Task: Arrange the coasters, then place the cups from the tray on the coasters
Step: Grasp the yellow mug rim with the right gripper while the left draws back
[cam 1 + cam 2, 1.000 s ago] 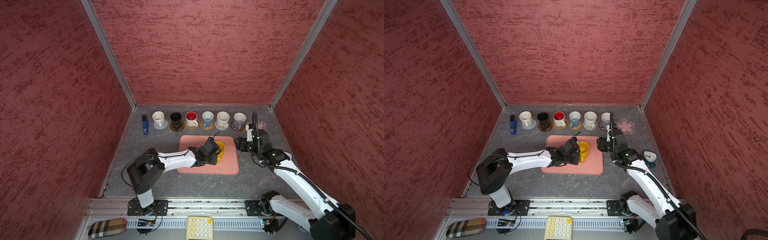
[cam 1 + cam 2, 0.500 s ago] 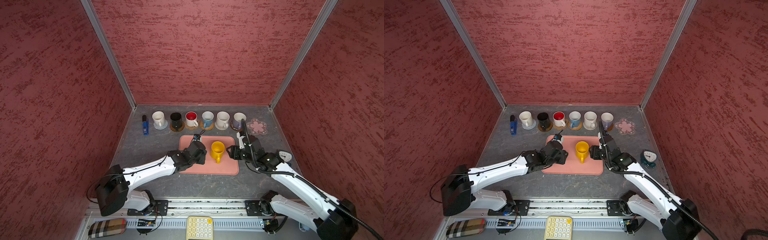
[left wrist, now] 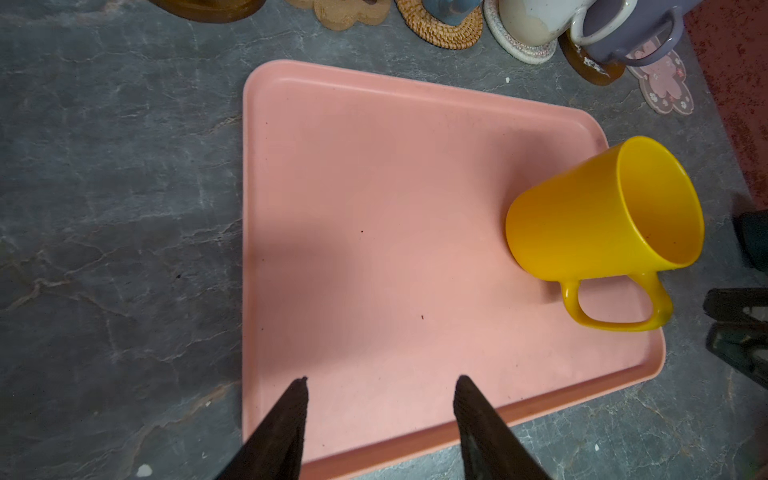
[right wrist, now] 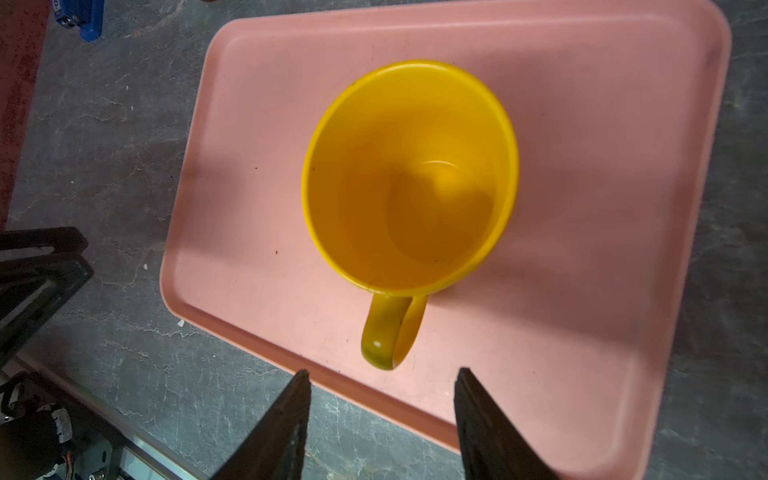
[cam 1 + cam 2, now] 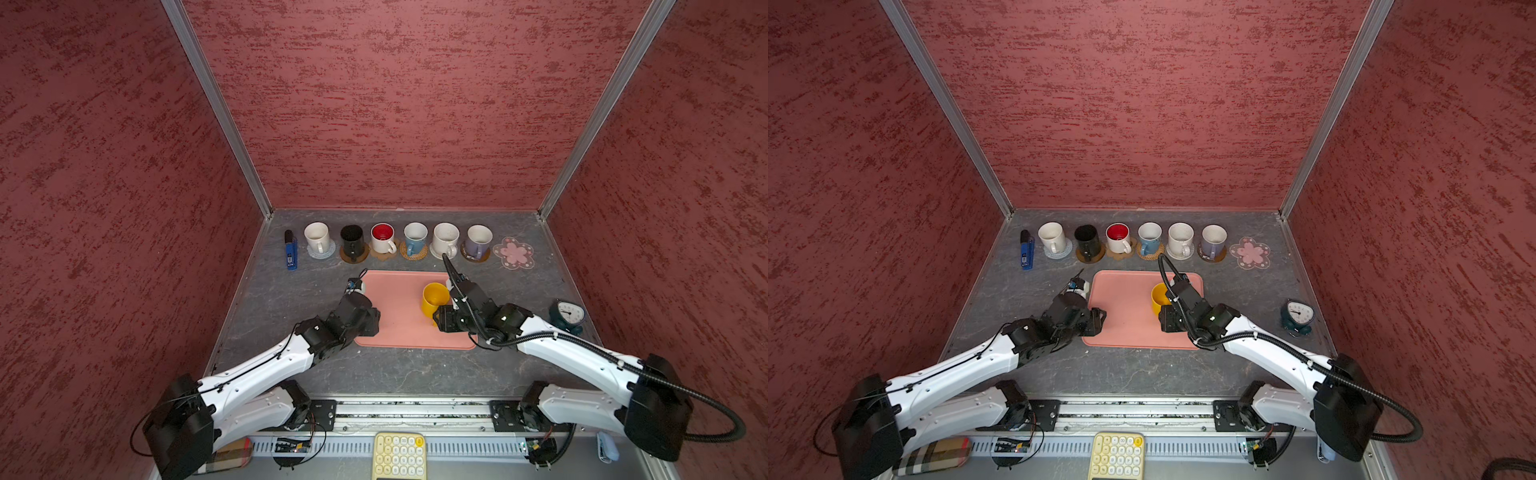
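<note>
The yellow mug [image 4: 409, 178] stands upright, mouth up, on the right half of the tray [image 4: 582, 208], with its handle turned toward the front edge. The right gripper [image 4: 383, 373] hovers over that front rim with its jaws spread and nothing between them. The handle's lower end lies just ahead of the fingertips, lined up with the gap but not inside it. In both top views the gripper's body covers the handle, so only the mug's wall and mouth [image 5: 434, 297] show. The left gripper [image 3: 381, 379] is over the tray's opposite, left part, also spread and empty, well apart from the mug, with bare tray floor between them. Behind the tray, along the back wall, a row of six mugs [image 5: 415, 239] sits each on its own coaster. At the row's right end the flower coaster [image 5: 513, 252] lies bare, just beside the lavender mug [image 5: 478, 241]. The right arm's black cable [image 5: 449, 264] arches up over the tray's back rim, in front of the white mug next to the lavender one. A clock [image 5: 566, 316] stands on the table to the right of the tray, near the right arm. A small blue item [image 5: 291, 253] lies at the row's left end, and a keypad [image 5: 399, 455] sits at the front.
</note>
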You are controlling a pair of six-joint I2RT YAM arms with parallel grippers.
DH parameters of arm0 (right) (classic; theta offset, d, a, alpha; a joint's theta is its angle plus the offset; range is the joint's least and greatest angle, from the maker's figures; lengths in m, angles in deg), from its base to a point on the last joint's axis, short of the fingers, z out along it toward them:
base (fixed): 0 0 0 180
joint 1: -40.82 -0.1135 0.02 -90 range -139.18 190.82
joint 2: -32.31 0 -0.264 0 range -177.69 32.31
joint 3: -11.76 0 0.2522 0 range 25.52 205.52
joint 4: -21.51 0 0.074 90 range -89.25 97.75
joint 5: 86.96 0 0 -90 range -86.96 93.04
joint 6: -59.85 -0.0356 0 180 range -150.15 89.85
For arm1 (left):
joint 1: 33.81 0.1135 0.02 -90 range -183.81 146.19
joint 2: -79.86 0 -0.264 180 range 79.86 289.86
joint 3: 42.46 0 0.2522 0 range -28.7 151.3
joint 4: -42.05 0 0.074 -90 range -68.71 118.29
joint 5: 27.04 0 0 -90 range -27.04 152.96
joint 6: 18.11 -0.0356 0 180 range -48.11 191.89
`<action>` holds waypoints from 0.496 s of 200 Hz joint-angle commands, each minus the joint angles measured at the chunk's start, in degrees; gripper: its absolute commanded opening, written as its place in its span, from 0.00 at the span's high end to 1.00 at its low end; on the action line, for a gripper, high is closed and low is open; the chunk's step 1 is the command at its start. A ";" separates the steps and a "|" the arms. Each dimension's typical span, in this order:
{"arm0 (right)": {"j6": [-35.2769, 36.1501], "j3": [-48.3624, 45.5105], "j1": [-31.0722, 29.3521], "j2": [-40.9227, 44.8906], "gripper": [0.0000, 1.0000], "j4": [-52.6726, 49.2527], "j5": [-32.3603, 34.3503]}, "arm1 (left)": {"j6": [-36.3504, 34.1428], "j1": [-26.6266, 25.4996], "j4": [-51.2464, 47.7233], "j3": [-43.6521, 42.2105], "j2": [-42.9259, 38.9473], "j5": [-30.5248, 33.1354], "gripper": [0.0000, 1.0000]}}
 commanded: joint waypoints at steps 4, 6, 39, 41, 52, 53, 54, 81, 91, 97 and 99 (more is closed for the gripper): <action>-2.21 2.81 -0.55 -1.93 0.44 1.48 2.19 | -0.82 2.03 -0.16 -1.59 -3.26 -1.84 0.25; -2.19 2.91 -0.55 -2.14 0.44 1.49 2.17 | -0.91 2.29 -0.26 -1.71 -3.51 -1.89 0.23; -2.51 4.18 -0.57 -5.62 0.45 1.77 3.16 | -1.50 4.98 -1.11 -3.74 -7.34 -2.24 0.07; -2.64 4.22 -0.53 -5.84 0.45 1.80 3.18 | -1.55 5.20 -1.16 -3.83 -7.48 -2.43 0.07; -2.85 4.66 -0.58 -6.83 0.46 2.16 3.53 | -1.68 6.58 -1.09 -4.56 -8.20 -3.47 0.03; -2.87 4.68 -0.58 -6.96 0.46 2.18 3.53 | -1.68 6.67 -1.05 -4.57 -8.27 -3.57 0.03; -2.92 4.74 -0.58 -7.06 0.46 2.19 3.61 | -1.68 6.81 -1.02 -4.62 -8.35 -3.66 0.03; -3.49 5.82 -0.57 -9.99 0.49 2.62 4.48 | -1.85 9.14 -0.02 -6.09 -9.15 -5.81 0.00; -3.75 6.24 -0.58 -11.07 0.51 2.88 4.57 | -1.84 9.74 0.29 -6.52 -9.16 -6.25 0.00; -3.93 6.53 -0.58 -11.81 0.52 2.98 4.63 | -1.85 10.20 0.47 -6.81 -9.17 -6.58 0.00; -4.00 6.68 -0.58 -12.02 0.52 2.96 4.63 | -1.85 10.31 0.55 -6.92 -9.21 -6.68 0.00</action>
